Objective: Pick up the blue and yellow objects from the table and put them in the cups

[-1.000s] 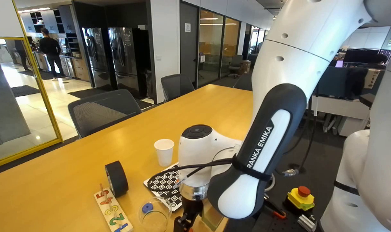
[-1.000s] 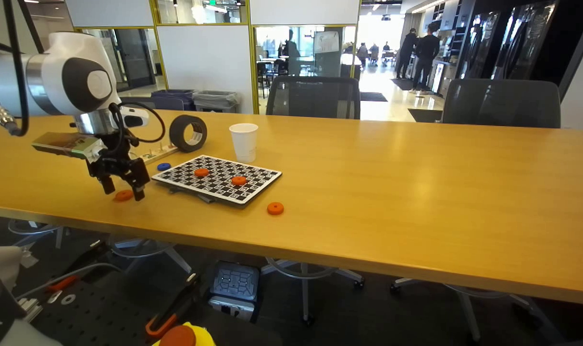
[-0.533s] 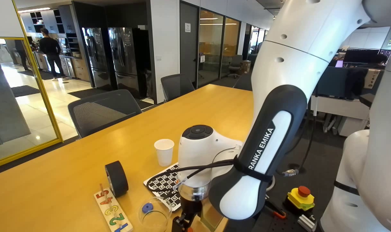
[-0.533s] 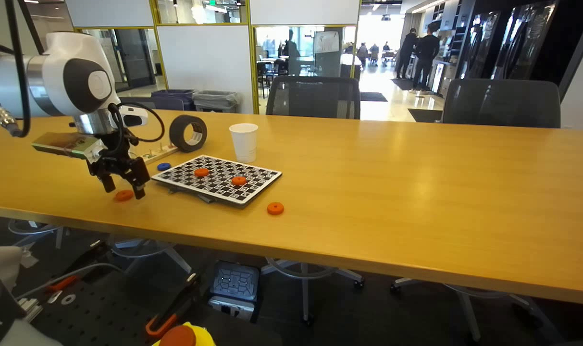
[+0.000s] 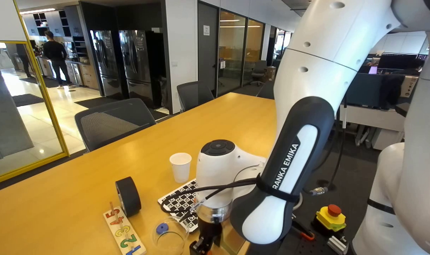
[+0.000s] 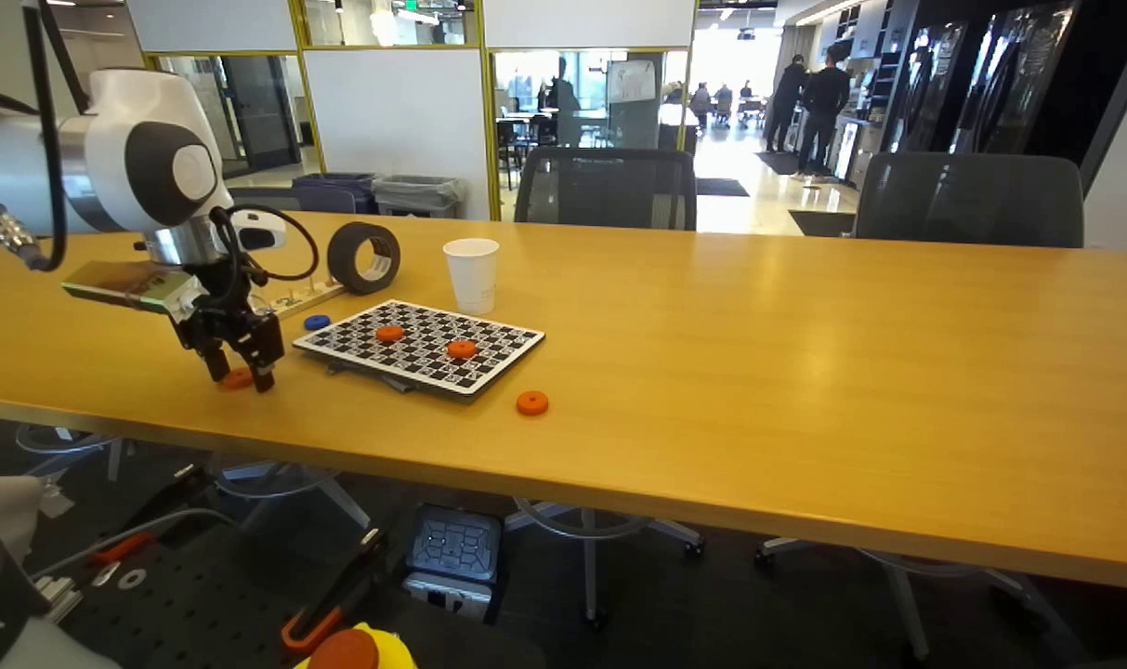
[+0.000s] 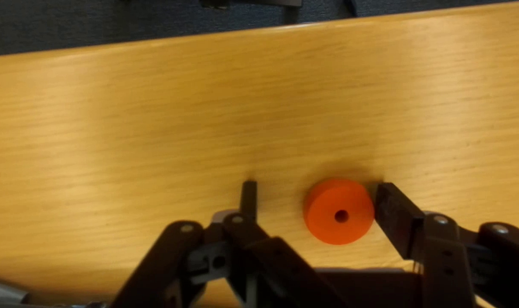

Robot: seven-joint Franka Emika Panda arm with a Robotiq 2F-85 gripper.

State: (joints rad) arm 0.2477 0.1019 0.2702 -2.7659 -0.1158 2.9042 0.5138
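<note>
Though near table edge (image 7: 259,33), claw (image 7: 317,190) agape

There are four orange discs (image 6: 532,403), one blue disc (image 6: 317,322), one white cup (image 6: 473,276) and one clear cup (image 5: 173,238).

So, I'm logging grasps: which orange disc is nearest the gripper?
The disc straddled by the open gripper, on the table left of the checkered board in an exterior view; two others sit on that board, the fourth lies off its near corner.
</note>
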